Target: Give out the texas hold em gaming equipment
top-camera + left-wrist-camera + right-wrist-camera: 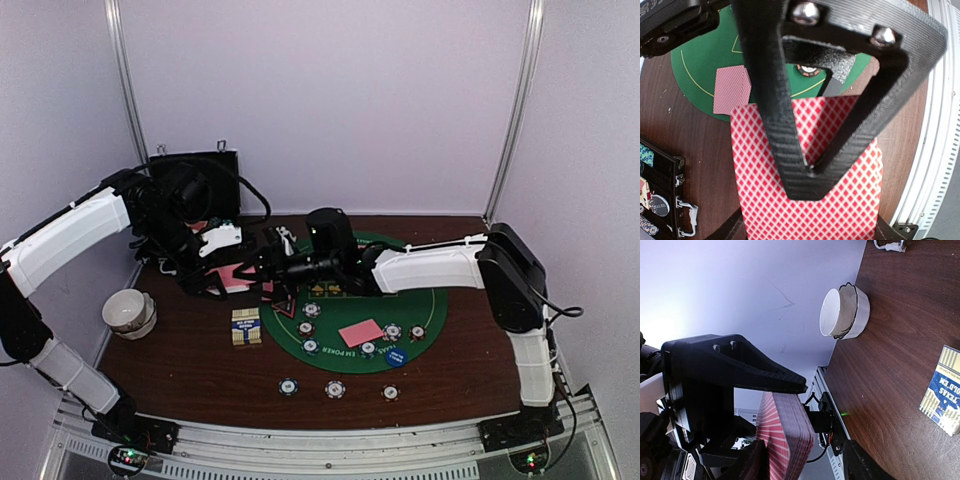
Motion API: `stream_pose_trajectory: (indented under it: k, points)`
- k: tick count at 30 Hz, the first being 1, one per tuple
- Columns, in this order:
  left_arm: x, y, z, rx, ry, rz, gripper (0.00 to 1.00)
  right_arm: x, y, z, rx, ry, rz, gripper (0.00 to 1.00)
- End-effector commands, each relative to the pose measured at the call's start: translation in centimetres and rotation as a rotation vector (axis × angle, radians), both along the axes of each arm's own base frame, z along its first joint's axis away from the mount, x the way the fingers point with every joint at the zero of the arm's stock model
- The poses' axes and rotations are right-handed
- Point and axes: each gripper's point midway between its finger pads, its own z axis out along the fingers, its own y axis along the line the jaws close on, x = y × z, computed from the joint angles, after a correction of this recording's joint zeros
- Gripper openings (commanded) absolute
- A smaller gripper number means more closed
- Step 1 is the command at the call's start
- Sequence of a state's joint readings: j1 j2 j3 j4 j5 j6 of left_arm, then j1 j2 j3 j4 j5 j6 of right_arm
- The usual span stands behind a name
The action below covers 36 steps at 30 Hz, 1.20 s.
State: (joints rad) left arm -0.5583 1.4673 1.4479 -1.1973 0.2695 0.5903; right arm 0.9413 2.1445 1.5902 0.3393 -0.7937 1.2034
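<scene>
A deck of pink-red-backed playing cards is pinched in my left gripper, which is shut on it above the table's left side. My right gripper reaches in from the right. Its jaws stand open around the deck's edge, with a gap showing beside the cards. Cards lie face down on the green poker mat. Several stripe-edged chips sit on the mat. Others lie on the wood in front of it. A blue disc rests on the mat's near edge.
A white bowl sits at the left edge. A Texas Hold Em card box lies next to the mat. The black case stands open at the back left. White walls close in the back and sides.
</scene>
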Motion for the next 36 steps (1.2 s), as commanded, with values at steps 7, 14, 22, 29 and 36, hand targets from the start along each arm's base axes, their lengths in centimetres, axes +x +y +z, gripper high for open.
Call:
stream_pose_trajectory:
  k: [7, 14, 22, 29, 36]
  points:
    - [0.5, -0.6, 1.6, -0.049, -0.046, -0.004, 0.00, 0.2, -1.6, 1.3, -0.027, -0.017, -0.013, 0.49]
    - [0.5, -0.5, 1.5, -0.044, -0.044, -0.005, 0.00, 0.4, -2.4, 2.7, -0.021, -0.029, -0.011, 0.37]
    - [0.6, -0.3, 1.0, -0.027, -0.042, -0.004, 0.00, 0.0, -2.4, 4.5, 0.036, -0.017, -0.003, 0.17]
    - [0.7, -0.1, 0.7, -0.012, -0.045, -0.004, 0.00, -0.4, -3.3, 5.8, 0.067, -0.008, -0.003, 0.02]
    - [0.6, 0.1, 0.7, -0.004, -0.050, -0.003, 0.00, 0.3, -5.5, 6.5, 0.107, 0.028, -0.040, 0.00]
